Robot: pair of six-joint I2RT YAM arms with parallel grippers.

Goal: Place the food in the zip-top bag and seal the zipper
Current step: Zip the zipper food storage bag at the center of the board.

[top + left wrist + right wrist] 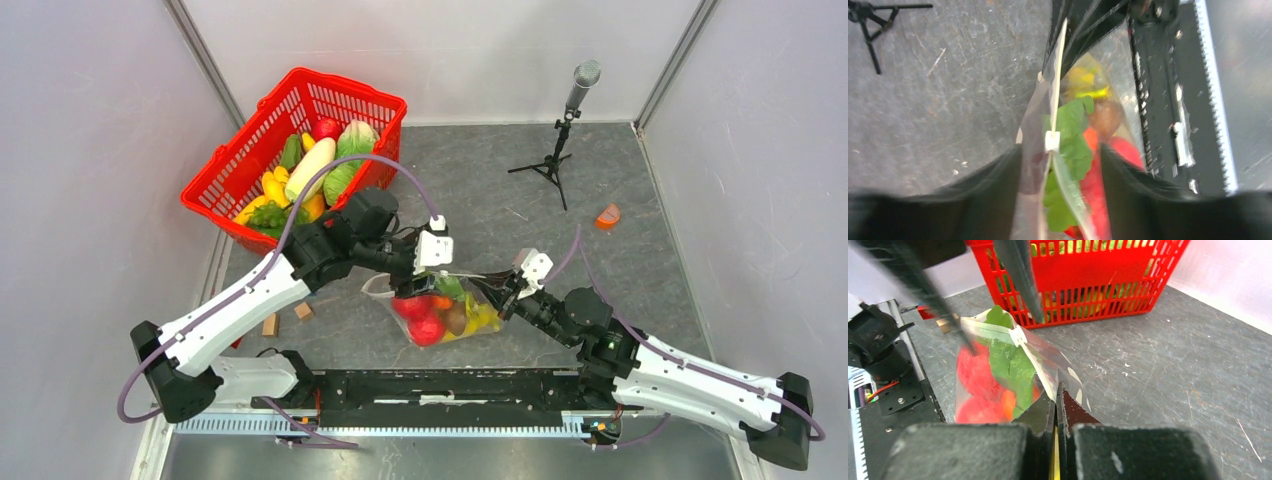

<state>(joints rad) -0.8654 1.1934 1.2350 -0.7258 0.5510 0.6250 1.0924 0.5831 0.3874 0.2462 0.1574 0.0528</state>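
Observation:
The zip-top bag (pixel 455 300) stands mid-table and holds food (pixel 425 320): red pieces, a green leafy piece, yellow and brown pieces. My left gripper (pixel 430 280) is open; its fingers straddle the bag's top edge without pinching it. In the left wrist view (pixel 1060 155) the zipper (pixel 1059 70) runs away between them, with a small white slider (pixel 1052 141) on it. My right gripper (pixel 498 295) is shut on the bag's right end, and the wrist view (pixel 1057 390) shows the plastic pinched between its pads. The slider (pixel 1018 335) also shows there, between the left fingers.
A red basket (pixel 350 85) with more toy food (pixel 310 165) stands at the back left, also in the right wrist view (pixel 1098 285). A microphone on a tripod (pixel 565 120) stands at the back right, an orange piece (pixel 607 215) beside it. Wooden cubes (pixel 270 323) lie near left. A black rail (pixel 440 385) runs along the near edge.

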